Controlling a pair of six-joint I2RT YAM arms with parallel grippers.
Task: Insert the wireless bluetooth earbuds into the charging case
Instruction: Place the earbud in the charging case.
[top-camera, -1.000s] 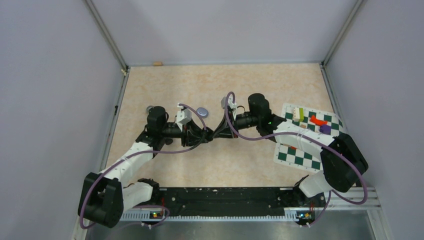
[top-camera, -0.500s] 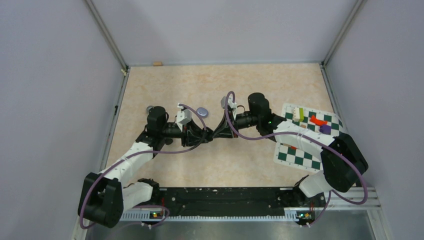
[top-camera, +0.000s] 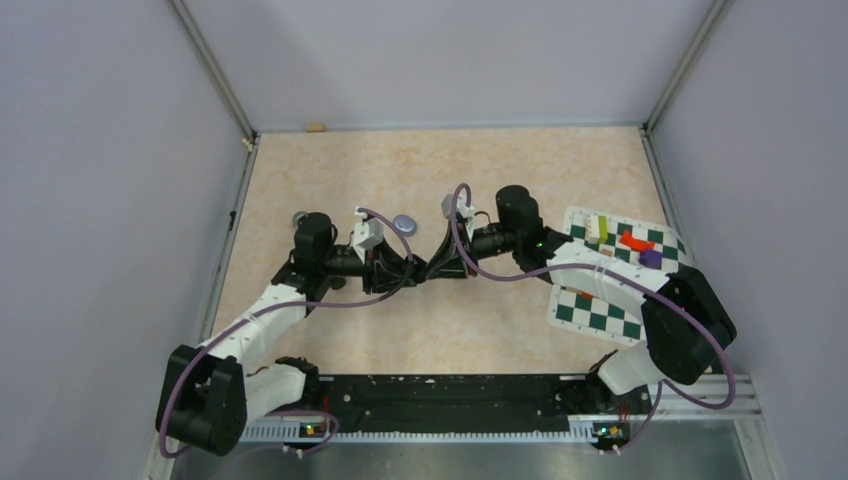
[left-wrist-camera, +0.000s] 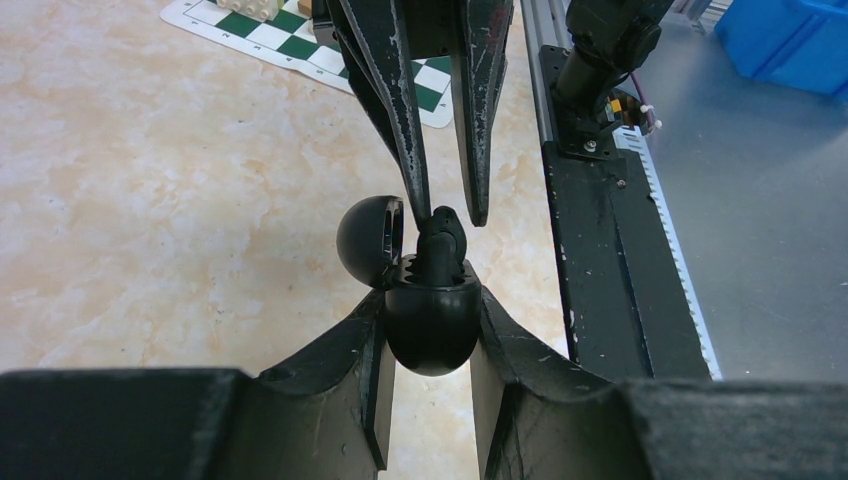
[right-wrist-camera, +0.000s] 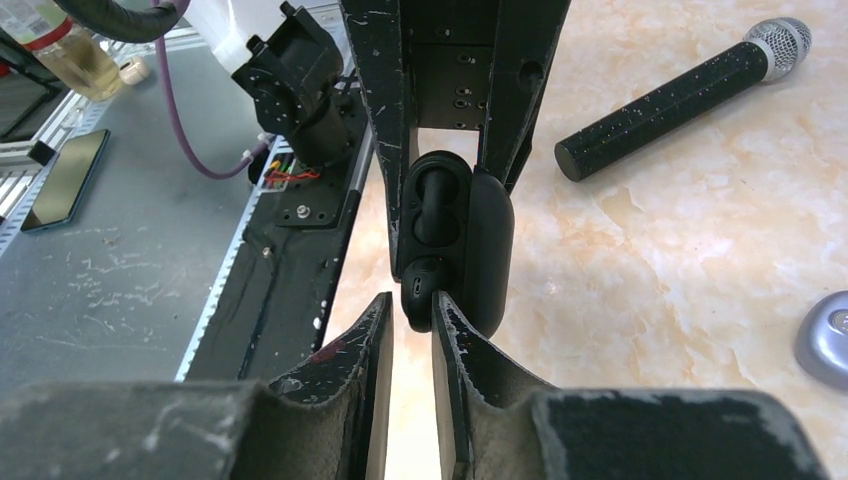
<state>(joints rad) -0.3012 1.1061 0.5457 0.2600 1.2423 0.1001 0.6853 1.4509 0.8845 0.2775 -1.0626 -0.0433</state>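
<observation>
Beige marbled table (top-camera: 400, 170) fills the booth floor, and the two grippers meet at its middle. Left gripper (left-wrist-camera: 428, 305) is clamped on the open black case (right-wrist-camera: 488, 250). Right gripper (right-wrist-camera: 410, 310) has its jaws narrowly parted around a black earbud (left-wrist-camera: 440, 228) standing in the case's socket; whether they pinch it, I cannot tell.

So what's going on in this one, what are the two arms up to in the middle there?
The left claw is clamped on a black charging case, held over the table with its lid flipped open. The right claw faces it from the opposite side, its tips on either side of a black earbud that sits at the case's opening, partly in its slot. Whether the right claw is gripping the bud or letting go cannot be told.
</observation>
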